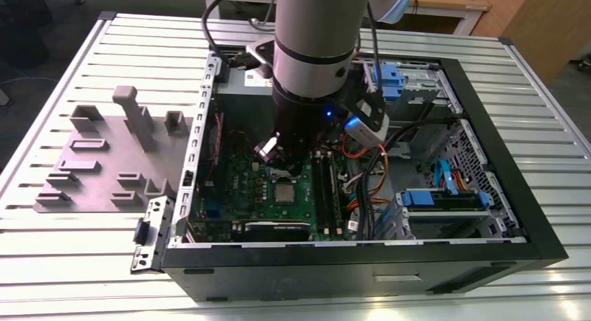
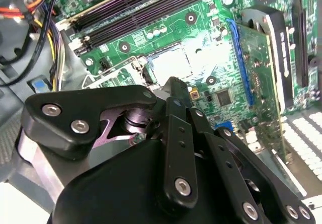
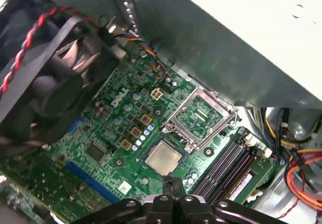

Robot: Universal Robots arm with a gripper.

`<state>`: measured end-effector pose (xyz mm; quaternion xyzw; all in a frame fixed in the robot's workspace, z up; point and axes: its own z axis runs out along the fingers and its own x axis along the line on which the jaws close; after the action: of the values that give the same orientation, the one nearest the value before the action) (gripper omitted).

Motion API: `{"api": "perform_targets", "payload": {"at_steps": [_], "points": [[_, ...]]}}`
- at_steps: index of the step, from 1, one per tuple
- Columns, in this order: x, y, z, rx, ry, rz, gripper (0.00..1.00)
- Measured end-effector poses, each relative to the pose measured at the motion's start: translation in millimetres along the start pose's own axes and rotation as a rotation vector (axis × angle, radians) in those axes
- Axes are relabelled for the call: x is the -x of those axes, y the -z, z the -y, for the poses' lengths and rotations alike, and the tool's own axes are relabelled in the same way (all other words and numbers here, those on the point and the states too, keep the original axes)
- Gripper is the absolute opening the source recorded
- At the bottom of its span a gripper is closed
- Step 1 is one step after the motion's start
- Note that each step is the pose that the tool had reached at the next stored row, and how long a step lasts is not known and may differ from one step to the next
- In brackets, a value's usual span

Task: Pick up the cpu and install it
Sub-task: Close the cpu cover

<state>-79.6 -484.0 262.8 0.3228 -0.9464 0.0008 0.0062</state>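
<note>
Exterior view, setting: an open computer case [image 1: 480, 196] lies on its side on a slatted metal bench [image 1: 83, 266], so the green circuit board [image 1: 240, 196] faces up and can be reached from above.
Exterior view, arm: the robot arm [image 1: 319, 51] reaches straight down into the case, its lower end just above the middle of the board.
Exterior view, cpu: the cpu [image 1: 284, 192], a small silver-grey square, lies flat on the board just beneath the arm's end.
Exterior view, plate: a grey-purple moulded plate [image 1: 102, 162] with upright blocks sits on the bench toward the exterior view's left, well apart from the cpu.
Second wrist view, gripper: the gripper [image 2: 173, 85] looks pressed together, its black fingertips meeting in one narrow point with nothing between them.
Second wrist view, cpu: the cpu [image 2: 171, 63] shows as a pale glaring square just beyond that point; whether they touch cannot be told.
Second wrist view, neighbours: dark memory slots [image 2: 151, 2] run beside the socket area.
First wrist view, cpu: the cpu [image 3: 163, 157] rests level in its socket, apparently already seated.
First wrist view, socket cover: the hinged socket cover [image 3: 198, 116] stands swung open beside the chip, leaving it uncovered.
First wrist view, gripper: the gripper [image 3: 173, 183] points at the chip's near edge.
First wrist view, fan: a black fan [image 3: 45, 83] with a red-and-black twisted wire hangs near the board's far side.
</note>
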Motion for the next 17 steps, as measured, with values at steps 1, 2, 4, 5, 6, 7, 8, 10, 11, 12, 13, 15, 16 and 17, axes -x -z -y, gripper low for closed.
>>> {"api": "perform_targets", "payload": {"at_steps": [1,2,4,5,6,7,8,10,11,12,13,15,16,17], "points": [[0.0,0.0,0.0,-0.0015,0.012,0.0022,0.11],[0.0,-0.1,0.0,0.0021,0.018,0.0097,0.11],[0.0,0.0,0.0,0.0243,0.023,0.0332,0.11],[0.0,0.0,0.0,0.0368,0.026,0.0451,0.11],[0.0,0.0,0.0,0.0478,0.029,0.0554,0.11],[0.1,-0.6,0.0,0.0498,0.035,0.0582,0.11],[0.3,-1.2,0.1,0.0501,0.047,0.0578,0.11],[0.5,-2.8,0.3,0.0505,0.075,0.0569,0.11],[0.5,-3.4,0.3,0.0508,0.092,0.0564,0.11],[0.5,-4.1,0.3,0.0510,0.110,0.0559,0.11],[0.5,-4.6,0.4,0.0514,0.130,0.0554,0.11],[0.6,-4.7,0.5,0.0515,0.153,0.0543,0.11],[0.7,-4.7,0.5,0.0515,0.156,0.0543,0.11],[0.8,-4.8,0.6,0.0517,0.156,0.0544,0.11]]}}
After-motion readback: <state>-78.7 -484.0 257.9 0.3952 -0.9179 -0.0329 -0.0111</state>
